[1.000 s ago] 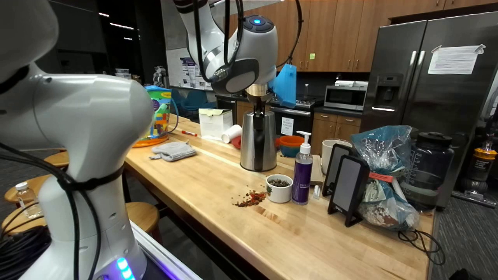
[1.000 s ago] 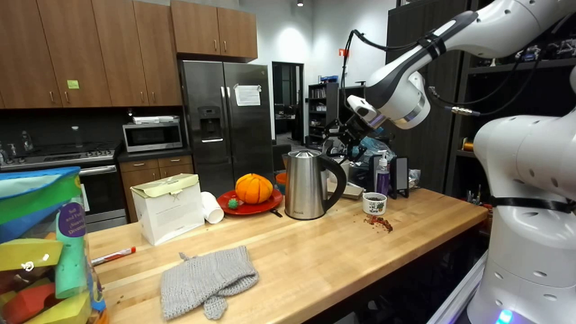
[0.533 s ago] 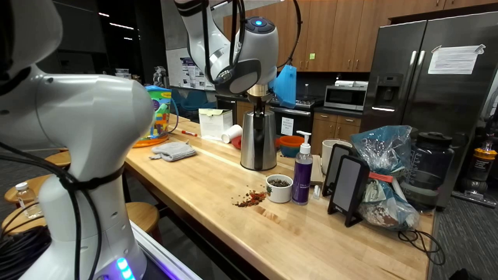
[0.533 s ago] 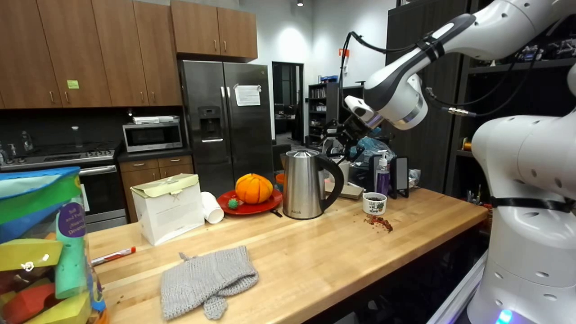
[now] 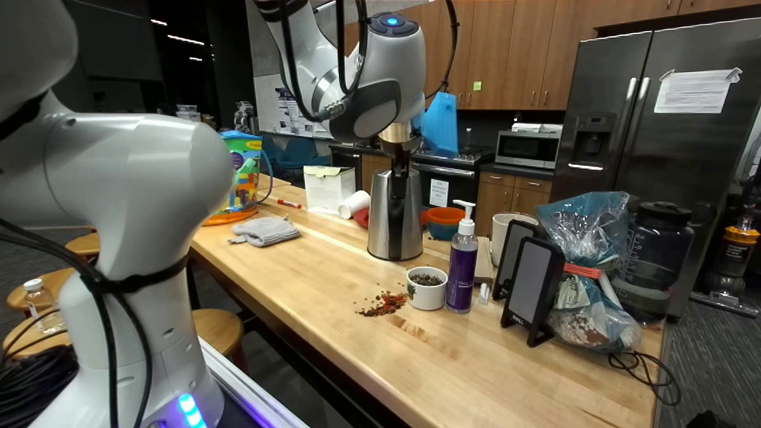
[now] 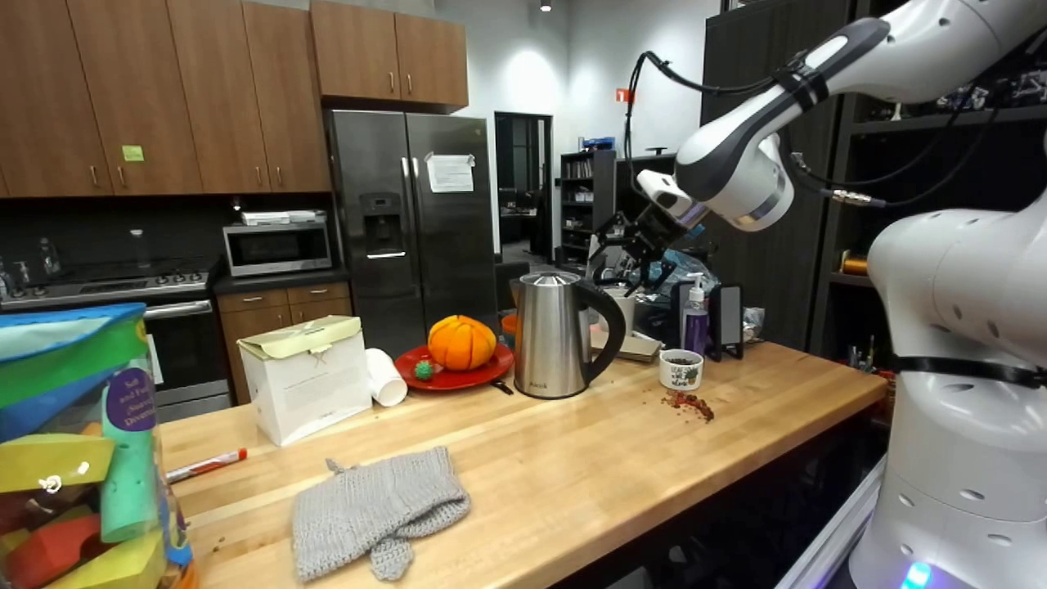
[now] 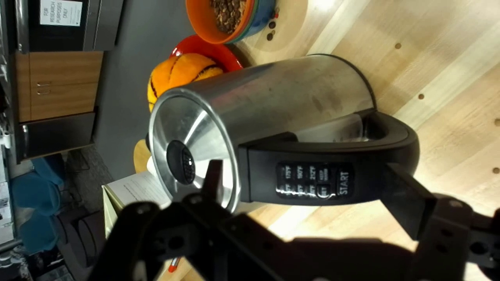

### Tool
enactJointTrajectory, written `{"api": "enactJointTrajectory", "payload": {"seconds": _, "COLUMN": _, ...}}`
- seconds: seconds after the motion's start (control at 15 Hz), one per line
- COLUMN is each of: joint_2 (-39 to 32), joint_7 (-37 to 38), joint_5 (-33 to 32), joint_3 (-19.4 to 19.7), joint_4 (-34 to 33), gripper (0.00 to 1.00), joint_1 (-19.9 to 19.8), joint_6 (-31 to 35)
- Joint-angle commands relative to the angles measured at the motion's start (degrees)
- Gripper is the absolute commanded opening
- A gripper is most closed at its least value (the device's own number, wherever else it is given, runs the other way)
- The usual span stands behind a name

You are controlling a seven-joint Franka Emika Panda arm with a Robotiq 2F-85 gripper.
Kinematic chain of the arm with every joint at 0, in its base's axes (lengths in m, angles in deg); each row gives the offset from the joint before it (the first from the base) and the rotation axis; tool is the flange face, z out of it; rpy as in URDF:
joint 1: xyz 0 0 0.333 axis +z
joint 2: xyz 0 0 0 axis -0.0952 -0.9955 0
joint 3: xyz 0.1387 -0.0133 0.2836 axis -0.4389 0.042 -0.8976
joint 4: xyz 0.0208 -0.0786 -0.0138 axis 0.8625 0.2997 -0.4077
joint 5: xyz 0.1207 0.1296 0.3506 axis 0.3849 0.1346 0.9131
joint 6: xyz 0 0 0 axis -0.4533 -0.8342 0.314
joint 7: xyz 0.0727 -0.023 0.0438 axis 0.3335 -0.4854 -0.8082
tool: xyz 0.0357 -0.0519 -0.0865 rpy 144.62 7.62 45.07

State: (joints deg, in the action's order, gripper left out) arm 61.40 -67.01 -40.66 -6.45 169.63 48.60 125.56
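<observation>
Although the gripper [image 7: 304, 181] hangs close beside the kettle [image 6: 550, 335], it has no hold on it: the jaws stand wide, and in the wrist view the black handle [image 7: 324, 154] lies across the gap between the fingertips. One fingertip overlaps the handle's lower end from that angle, but whether it touches or only passes in front I cannot tell. The kettle itself stands upright on the wooden table [image 6: 523, 491], lid seated, handle turned toward the arm, so I'd say nothing is being lifted or tipped. As for how far along the handling is, I judge it to be at a point with no grasp in place; whether that means it is finished or not begun, the way things lie doesn't settle for me. Round about, a white cup [image 5: 423, 296] of something dark sits just beside a pump bottle [image 5: 462, 273], with spilled spice [image 5: 387, 302] next to it. A red plate [image 6: 458, 381] with an orange pumpkin [image 6: 460, 342] is near the kettle, and farther along lie a white box [image 6: 315, 384] and a grey knitted cloth [image 6: 380, 503], untouched by the gripper.
</observation>
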Motion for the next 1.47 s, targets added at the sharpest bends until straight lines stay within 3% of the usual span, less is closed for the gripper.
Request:
{"api": "enactJointTrajectory", "payload": {"seconds": 0.0, "joint_2": 3.22, "joint_7": -0.2, "joint_5": -2.18, "joint_3": -4.39, "joint_4": 0.08, "gripper": 1.0, "joint_1": -7.27, "joint_6": -3.9}}
{"api": "enactJointTrajectory", "payload": {"seconds": 0.4, "joint_2": 6.4, "joint_7": -3.23, "joint_5": -2.14, "joint_3": -10.69, "joint_4": -0.04, "gripper": 1.0, "joint_1": -14.91, "joint_6": -8.74}}
{"api": "enactJointTrajectory", "payload": {"seconds": 0.67, "joint_2": 7.38, "joint_7": -7.33, "joint_5": -0.85, "joint_3": -13.87, "joint_4": -0.76, "gripper": 1.0, "joint_1": -15.93, "joint_6": -11.62}}
{"api": "enactJointTrajectory", "payload": {"seconds": 1.07, "joint_2": 7.23, "joint_7": -8.26, "joint_5": 1.81, "joint_3": -14.89, "joint_4": -1.37, "gripper": 1.0, "joint_1": -11.97, "joint_6": -3.95}}
{"api": "enactJointTrajectory", "payload": {"seconds": 1.4, "joint_2": 6.11, "joint_7": -6.52, "joint_5": 2.39, "joint_3": -12.91, "joint_4": -1.17, "gripper": 1.0, "joint_1": -4.15, "joint_6": 3.4}}
